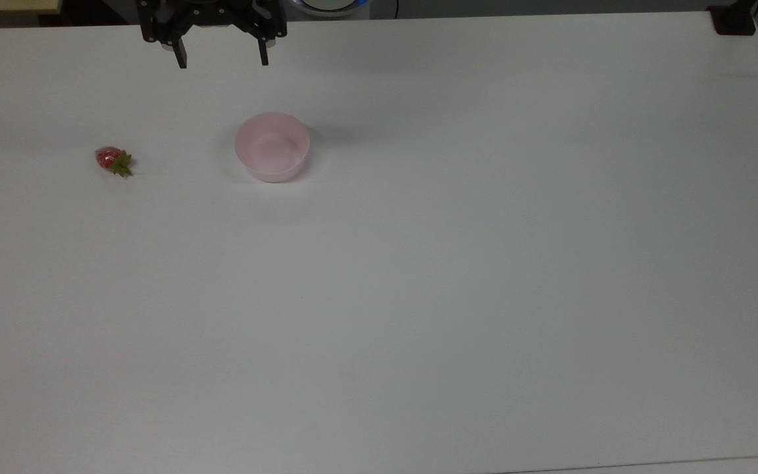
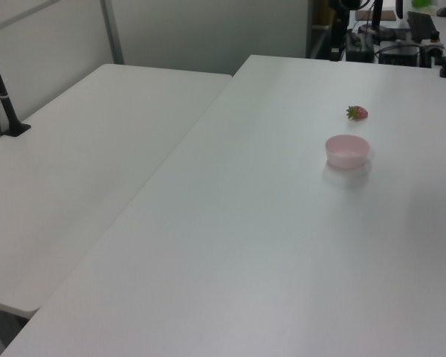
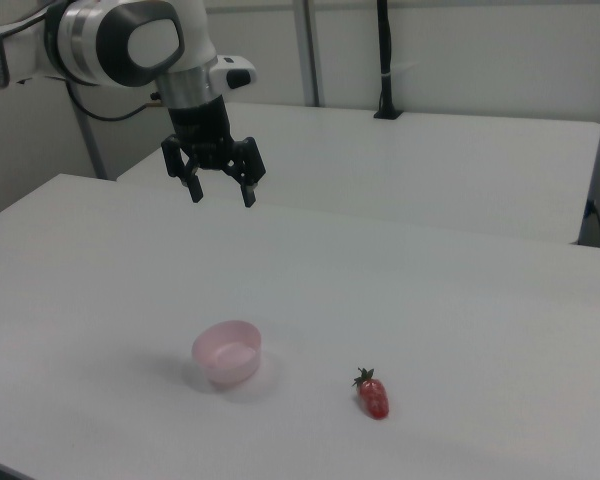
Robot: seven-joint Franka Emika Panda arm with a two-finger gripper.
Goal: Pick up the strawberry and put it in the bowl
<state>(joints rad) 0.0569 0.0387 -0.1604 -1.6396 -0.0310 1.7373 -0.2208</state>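
Hand: the hand (image 1: 223, 61) hangs at the upper left of the top view, above the far edge of the table (image 1: 458, 276); its two dark fingers (image 1: 181, 56) stand well apart and carry nothing. In the right view it sits at the upper left of the frame, high over the table.

Strawberry: the strawberry (image 1: 112, 160) lies on its side on bare table at the left of the top view, red body toward the top view's left, green leaves toward the top view's right. In the right view it lies low and right of centre.

Bowl: the pale pink bowl (image 1: 272, 146) stands upright, left of centre in the top view's upper part, well apart from the strawberry. It looks empty, though the pale inside gives little contrast.

Relation: in the top view the hand is nearer the bowl's column than the strawberry's, and touches neither.

Step in hand: by my reading the task is at its start, with the reach toward the fruit not yet made.

Next move: the hand needs to travel toward the top view's left and lower frame, come down over the strawberry with the fingers straddling its body, then close gently; the glossy, rounded fruit may slip or roll if pinched off-centre.
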